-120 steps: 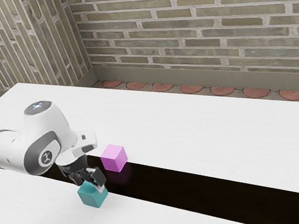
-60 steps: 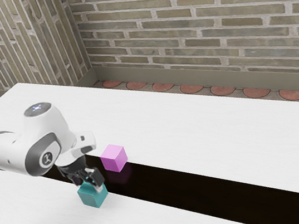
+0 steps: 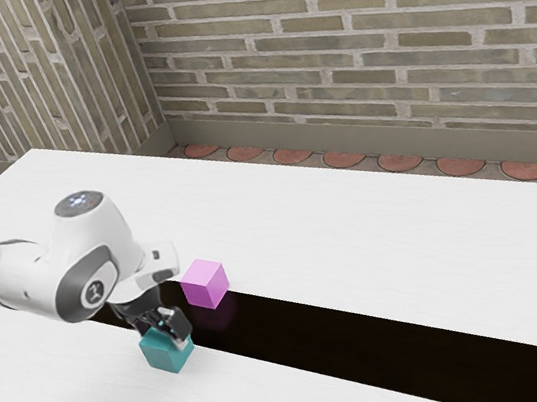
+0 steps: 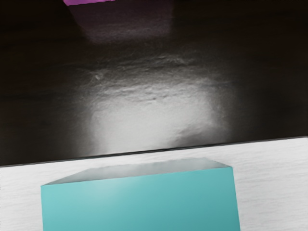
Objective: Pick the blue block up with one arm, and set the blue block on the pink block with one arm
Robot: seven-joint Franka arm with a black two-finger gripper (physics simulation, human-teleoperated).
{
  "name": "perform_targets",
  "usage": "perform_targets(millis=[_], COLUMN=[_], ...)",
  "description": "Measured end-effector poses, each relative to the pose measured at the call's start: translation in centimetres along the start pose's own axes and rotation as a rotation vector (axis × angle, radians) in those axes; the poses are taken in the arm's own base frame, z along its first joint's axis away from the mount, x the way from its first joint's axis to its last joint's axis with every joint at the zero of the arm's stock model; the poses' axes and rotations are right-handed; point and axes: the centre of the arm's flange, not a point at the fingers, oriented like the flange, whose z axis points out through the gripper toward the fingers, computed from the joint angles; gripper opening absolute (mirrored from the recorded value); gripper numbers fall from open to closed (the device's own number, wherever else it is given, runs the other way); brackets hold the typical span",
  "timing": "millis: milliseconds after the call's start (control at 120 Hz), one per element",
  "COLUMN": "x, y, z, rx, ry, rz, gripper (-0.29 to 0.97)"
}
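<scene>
The gripper (image 3: pixel 164 328) hung right over the blue block (image 3: pixel 167 351), fingers apart; the pink block (image 3: pixel 204 282) sat near it

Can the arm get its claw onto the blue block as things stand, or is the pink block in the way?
Probably yes. The claw is right at the top of the blue block with nothing between them, and the pink block stands apart from both, so the way looks free.
</scene>
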Motion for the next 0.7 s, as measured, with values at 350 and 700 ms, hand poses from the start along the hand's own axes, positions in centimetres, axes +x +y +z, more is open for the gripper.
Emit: perform_targets(millis=[350,700], x=[0.0,-0.2], y=[0.5,0.0], z=[0.8,1.4], rx=[0.011,0.011], ry=[-0.007,-0.018], rz=[0.045,0.037], gripper=[0.65,0.65])
